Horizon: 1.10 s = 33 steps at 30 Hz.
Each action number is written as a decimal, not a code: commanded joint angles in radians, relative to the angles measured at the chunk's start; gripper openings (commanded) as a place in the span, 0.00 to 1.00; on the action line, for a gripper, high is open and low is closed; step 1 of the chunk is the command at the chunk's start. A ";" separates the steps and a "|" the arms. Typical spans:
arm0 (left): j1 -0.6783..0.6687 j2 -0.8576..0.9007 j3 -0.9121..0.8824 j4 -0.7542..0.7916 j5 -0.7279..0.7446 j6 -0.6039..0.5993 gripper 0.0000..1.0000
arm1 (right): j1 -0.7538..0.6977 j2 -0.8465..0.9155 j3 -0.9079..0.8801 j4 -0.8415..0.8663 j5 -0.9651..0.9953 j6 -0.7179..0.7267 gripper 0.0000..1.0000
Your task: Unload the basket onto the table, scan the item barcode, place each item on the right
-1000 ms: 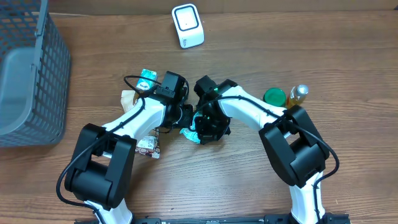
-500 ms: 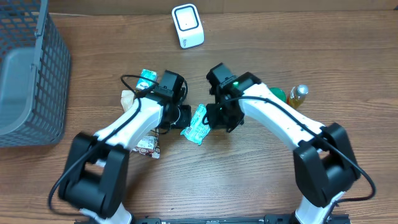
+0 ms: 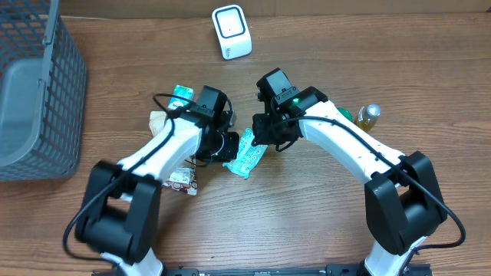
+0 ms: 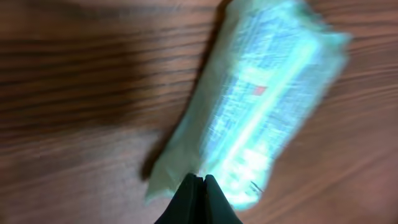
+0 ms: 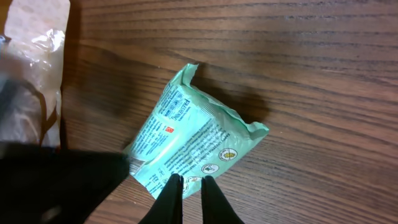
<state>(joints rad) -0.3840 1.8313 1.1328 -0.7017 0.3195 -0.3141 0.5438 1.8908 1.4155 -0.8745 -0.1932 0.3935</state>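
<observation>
A green packet [image 3: 247, 153] lies on the wooden table [image 3: 307, 222], near its middle, between my two grippers. My left gripper [image 4: 198, 182] has its fingers pressed together, and the tips meet right at one end of the packet, though I cannot tell whether they pinch its film. My right gripper [image 5: 189, 182] is all but closed, with only a sliver between its fingers; the tips sit over the packet's printed edge, and I cannot tell if they touch it.
</observation>
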 commanded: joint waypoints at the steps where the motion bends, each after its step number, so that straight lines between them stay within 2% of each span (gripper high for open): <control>1: 0.006 0.048 0.002 0.021 0.019 0.030 0.04 | 0.001 0.026 0.005 0.006 0.005 0.003 0.08; 12: 0.004 0.056 0.002 0.047 0.010 0.030 0.05 | 0.036 0.151 0.004 0.033 -0.010 0.004 0.08; 19: 0.004 0.056 0.002 0.040 -0.086 0.027 0.04 | 0.039 0.216 0.004 0.027 -0.009 0.003 0.10; 33: 0.004 0.056 0.002 0.018 -0.261 -0.080 0.04 | 0.039 0.225 0.004 0.029 -0.001 0.002 0.14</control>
<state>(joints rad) -0.3843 1.8687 1.1389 -0.6777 0.1478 -0.3569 0.5758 2.0537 1.4307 -0.8471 -0.2249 0.3927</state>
